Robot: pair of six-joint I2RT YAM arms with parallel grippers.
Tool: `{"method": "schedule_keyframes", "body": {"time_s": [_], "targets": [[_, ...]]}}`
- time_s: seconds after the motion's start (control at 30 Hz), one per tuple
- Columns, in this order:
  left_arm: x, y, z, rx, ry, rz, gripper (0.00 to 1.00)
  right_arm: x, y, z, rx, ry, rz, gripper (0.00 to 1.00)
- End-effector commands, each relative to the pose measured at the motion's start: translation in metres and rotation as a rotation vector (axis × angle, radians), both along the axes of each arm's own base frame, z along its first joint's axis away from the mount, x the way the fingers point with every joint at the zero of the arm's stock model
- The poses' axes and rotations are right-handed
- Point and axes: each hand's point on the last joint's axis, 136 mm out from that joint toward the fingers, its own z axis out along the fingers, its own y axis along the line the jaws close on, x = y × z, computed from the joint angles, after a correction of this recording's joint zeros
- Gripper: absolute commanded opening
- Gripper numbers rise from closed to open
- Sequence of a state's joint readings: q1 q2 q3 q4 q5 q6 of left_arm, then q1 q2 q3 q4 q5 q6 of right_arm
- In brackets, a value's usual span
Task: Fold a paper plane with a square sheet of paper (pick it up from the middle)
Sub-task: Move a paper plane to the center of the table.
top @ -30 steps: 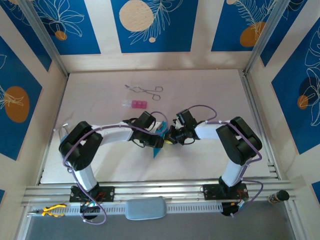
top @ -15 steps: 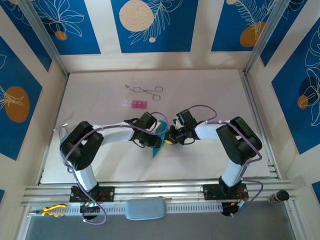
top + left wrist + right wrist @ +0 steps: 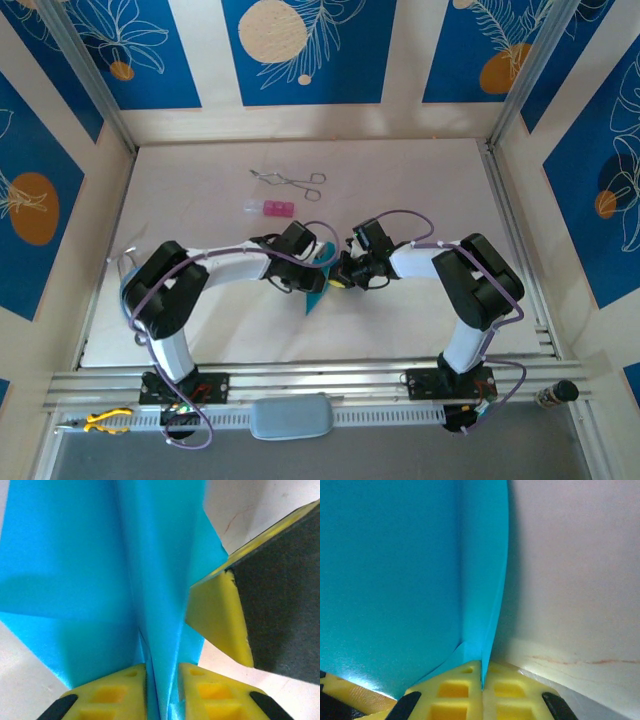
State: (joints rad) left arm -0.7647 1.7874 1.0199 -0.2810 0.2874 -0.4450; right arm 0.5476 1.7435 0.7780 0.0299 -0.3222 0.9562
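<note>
The paper plane (image 3: 316, 294) is a cyan-blue folded wedge held upright over the middle of the table, its point toward the near edge. My left gripper (image 3: 317, 264) comes at it from the left. In the left wrist view its yellow pads (image 3: 112, 692) straddle the central fold of the paper plane (image 3: 100, 555), with the left gripper (image 3: 162, 692) still closing on it. My right gripper (image 3: 338, 278) meets it from the right. In the right wrist view the right gripper (image 3: 482, 680) is shut tight on a thin edge of the paper plane (image 3: 395, 580). One right fingertip (image 3: 220, 615) shows beside the paper.
Metal forceps (image 3: 290, 180) and a small pink block (image 3: 272, 208) lie on the white table (image 3: 440, 190) behind the arms. Yellow pliers (image 3: 100, 420) and a grey-blue pad (image 3: 290, 416) rest on the rail in front of the bases. Patterned walls stand on three sides.
My left gripper's jaws have narrowed onto the paper's fold, and the left wrist has edged slightly right. The right arm and the paper stay put.
</note>
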Motion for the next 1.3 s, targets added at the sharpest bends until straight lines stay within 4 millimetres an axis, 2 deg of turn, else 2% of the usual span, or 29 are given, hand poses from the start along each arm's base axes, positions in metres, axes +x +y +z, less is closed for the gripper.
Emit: {"method": "schedule_keyframes", "body": {"time_s": [0.0,0.33,0.47,0.7,0.87,1.27], "targets": [[-0.005,-0.006,-0.002,0.015,0.011,-0.046,0.21,0.000,0.005,0.006,0.024,0.014,0.012,0.04],[-0.002,-0.001,-0.003,0.082,-0.014,-0.048,0.16,0.001,0.002,0.010,0.027,0.003,0.007,0.06],[0.001,0.005,-0.003,0.119,-0.039,-0.014,0.12,0.001,-0.002,0.017,0.019,-0.020,0.002,0.10],[0.015,0.035,0.010,0.218,-0.128,0.142,0.09,0.002,-0.031,0.033,-0.049,-0.084,-0.059,0.20],[0.021,0.053,0.015,0.281,-0.165,0.223,0.09,-0.001,-0.049,0.035,-0.056,-0.096,-0.111,0.22],[0.019,0.051,-0.002,0.298,-0.102,0.270,0.14,-0.006,-0.057,0.033,-0.056,-0.085,-0.131,0.24]]}}
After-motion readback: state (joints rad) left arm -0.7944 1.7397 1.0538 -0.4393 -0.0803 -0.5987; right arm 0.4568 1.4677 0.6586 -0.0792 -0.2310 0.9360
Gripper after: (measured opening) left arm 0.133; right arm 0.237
